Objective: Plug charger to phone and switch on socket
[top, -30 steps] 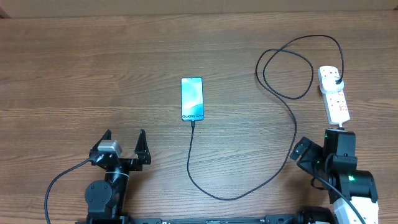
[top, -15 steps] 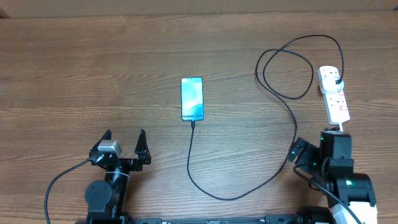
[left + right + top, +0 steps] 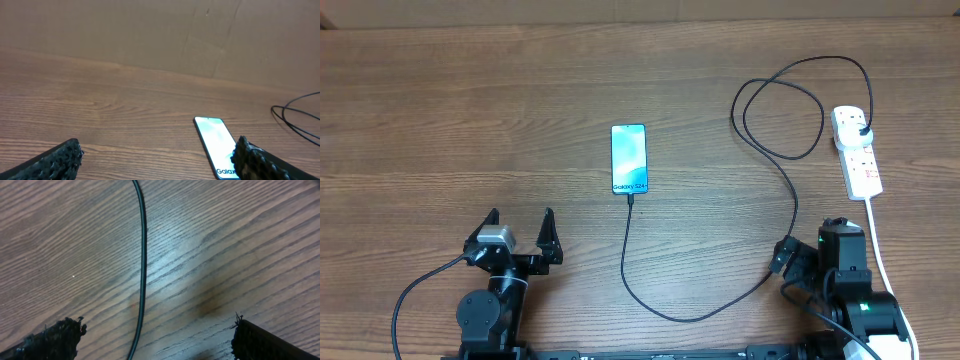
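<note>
Right hand point(image 3: 157, 332), released and empty, has come down and left, over the black cable; power strip point(image 3: 860, 160) lies lengthwise straight beyond.

Not much else here, really: a wood-grain table point(image 3: 470, 100), brown with darker streaks running across it. Behind its far edge stands a plain tan board point(image 3: 125, 30), looks like cardboard, with a faint crease point(image 3: 186, 42) running down it. Up close the tabletop shows a shiny glare patch point(image 3: 172, 262) and a darker smudge point(image 3: 207, 305) near it.
</note>
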### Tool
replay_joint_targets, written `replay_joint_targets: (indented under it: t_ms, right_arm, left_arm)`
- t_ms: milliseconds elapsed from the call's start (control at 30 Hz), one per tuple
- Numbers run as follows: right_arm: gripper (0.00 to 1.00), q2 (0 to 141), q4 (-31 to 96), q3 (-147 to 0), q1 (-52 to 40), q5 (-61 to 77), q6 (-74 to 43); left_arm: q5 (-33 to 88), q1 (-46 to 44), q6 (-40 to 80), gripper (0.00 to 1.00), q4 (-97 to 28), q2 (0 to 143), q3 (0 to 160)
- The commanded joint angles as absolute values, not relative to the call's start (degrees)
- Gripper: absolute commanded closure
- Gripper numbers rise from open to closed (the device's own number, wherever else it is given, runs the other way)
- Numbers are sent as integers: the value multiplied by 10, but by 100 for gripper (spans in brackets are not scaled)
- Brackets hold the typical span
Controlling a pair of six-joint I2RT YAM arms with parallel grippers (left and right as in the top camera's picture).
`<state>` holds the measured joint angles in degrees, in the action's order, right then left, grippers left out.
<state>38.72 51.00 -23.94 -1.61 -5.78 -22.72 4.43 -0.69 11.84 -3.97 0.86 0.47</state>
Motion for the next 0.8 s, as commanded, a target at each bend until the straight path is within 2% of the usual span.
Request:
replay_joint_targets:
  t_ms: [0,767]
  right_arm:
    - [0,368,504,-235,-20,-57,-226]
    - [0,177,504,-235,-44,-57,-226]
  left_arm:
    - [41,-2,118,0,-42,3,3]
    - [41,-2,118,0,-42,3,3]
